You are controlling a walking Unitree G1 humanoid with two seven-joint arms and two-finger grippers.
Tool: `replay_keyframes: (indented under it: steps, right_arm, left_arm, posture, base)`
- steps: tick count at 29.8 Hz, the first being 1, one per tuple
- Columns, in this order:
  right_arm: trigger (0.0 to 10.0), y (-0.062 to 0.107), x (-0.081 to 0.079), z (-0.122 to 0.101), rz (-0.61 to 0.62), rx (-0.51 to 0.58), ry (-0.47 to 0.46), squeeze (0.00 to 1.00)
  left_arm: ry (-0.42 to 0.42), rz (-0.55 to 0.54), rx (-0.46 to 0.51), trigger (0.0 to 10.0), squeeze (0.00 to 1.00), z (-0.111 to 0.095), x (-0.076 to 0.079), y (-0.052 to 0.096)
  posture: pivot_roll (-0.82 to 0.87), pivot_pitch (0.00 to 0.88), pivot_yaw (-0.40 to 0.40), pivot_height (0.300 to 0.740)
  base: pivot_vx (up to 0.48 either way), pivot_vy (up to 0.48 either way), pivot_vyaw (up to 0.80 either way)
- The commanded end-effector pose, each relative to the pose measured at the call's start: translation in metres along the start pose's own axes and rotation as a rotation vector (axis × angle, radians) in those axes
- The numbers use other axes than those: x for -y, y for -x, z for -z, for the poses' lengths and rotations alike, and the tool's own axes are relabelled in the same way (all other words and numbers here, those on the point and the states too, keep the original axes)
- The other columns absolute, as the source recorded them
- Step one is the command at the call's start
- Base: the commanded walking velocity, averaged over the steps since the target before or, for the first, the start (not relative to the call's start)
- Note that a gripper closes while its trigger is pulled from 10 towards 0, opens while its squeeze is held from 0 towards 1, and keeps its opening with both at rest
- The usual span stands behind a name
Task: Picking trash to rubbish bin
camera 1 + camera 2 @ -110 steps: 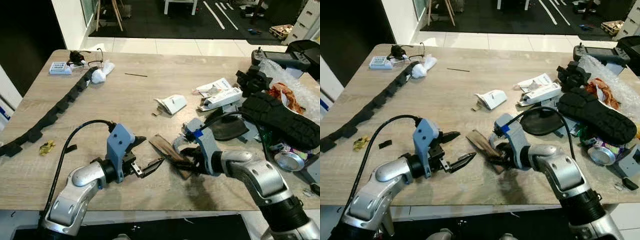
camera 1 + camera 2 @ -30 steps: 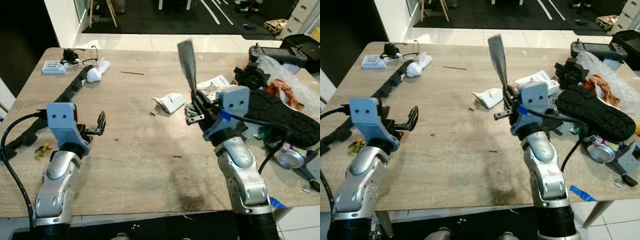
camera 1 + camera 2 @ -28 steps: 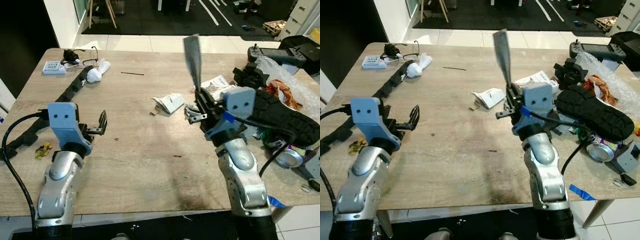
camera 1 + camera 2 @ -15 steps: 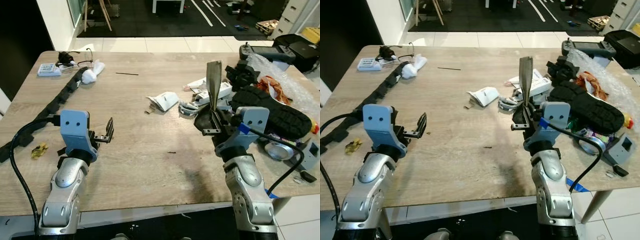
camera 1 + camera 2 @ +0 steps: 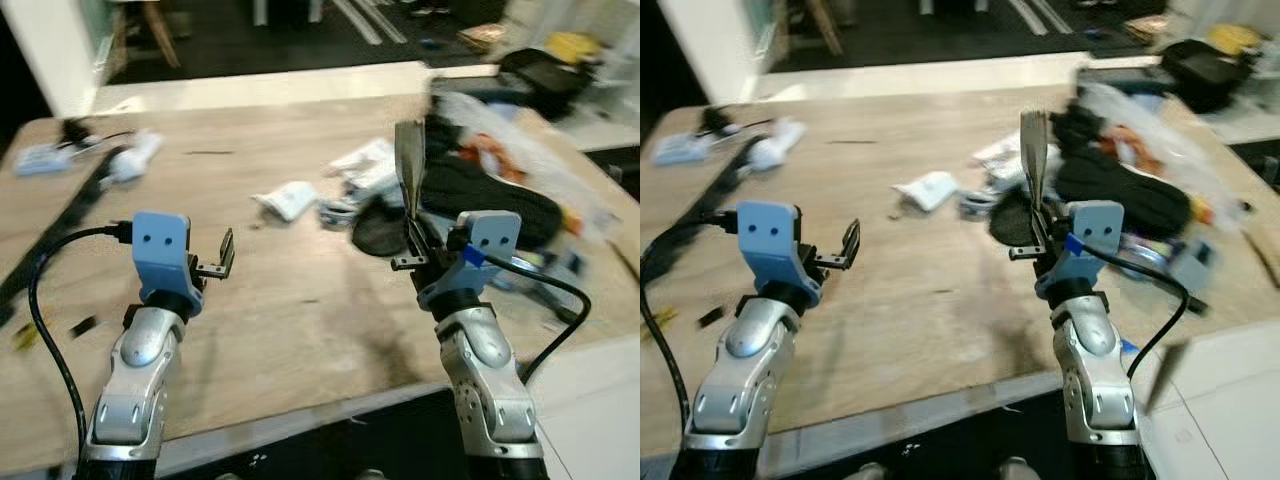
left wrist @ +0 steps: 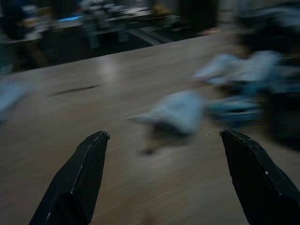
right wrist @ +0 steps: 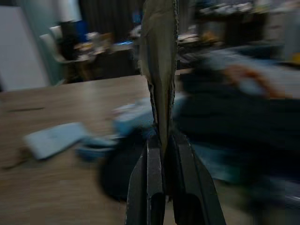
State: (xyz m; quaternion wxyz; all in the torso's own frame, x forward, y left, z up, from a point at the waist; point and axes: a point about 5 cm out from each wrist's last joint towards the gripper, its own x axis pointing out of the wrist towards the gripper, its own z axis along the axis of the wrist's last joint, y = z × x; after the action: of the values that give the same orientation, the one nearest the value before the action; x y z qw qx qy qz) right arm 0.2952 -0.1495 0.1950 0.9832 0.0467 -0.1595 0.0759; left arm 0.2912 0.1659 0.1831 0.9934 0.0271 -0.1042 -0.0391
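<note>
Right gripper (image 5: 412,238): raised above the wooden table (image 5: 300,330), fingers pressed together on the lower end of a flat brown strip of trash (image 5: 406,165). The strip stands upright out of the fingertips; in the right wrist view it rises straight up from between the two black fingers (image 7: 154,173).

Left gripper (image 5: 222,257): held up over the table's near left part, fingers spread wide, nothing between them. In the left wrist view the two fingers (image 6: 79,183) stand far apart with bare table between.

Beyond the left gripper: a crumpled white wrapper (image 5: 284,198), lying on the table, blurred.

Behind and to the right of the right gripper: a black shoe (image 5: 490,195), sole up, amid a blurred heap of clutter (image 5: 500,140).

Far left of the left gripper: a black segmented strap (image 5: 55,230) along the table edge, blurred.
</note>
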Motion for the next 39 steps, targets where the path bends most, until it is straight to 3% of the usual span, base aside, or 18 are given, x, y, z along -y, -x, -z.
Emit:
replay_keyframes:
  steps: [1,11,39]
  right_arm:
    - [10.0,0.001,-0.002,0.002,-0.01,-0.008,-0.004,0.0]
    - [10.0,-0.004,-0.009,0.003,-0.035,0.003,0.011,0.0]
    - [10.0,-0.01,-0.007,0.002,-0.034,0.006,0.03,0.0]
  left_arm:
    - [0.005,-0.002,-0.006,10.0,0.0,0.003,0.001,0.002]
    - [-0.014,0.034,0.002,10.0,0.0,0.0,0.001,-0.002]
    - [0.0,0.045,0.002,10.0,0.0,0.0,0.002,-0.008]
  posture:
    - [0.03,0.144,-0.006,0.74]
    - [0.04,0.138,-0.01,0.74]
    - [0.04,0.14,0.002,0.74]
  base:
    - [0.0,0.0,-0.8]
    - [0.0,0.0,-0.8]
    - [0.0,0.0,-0.8]
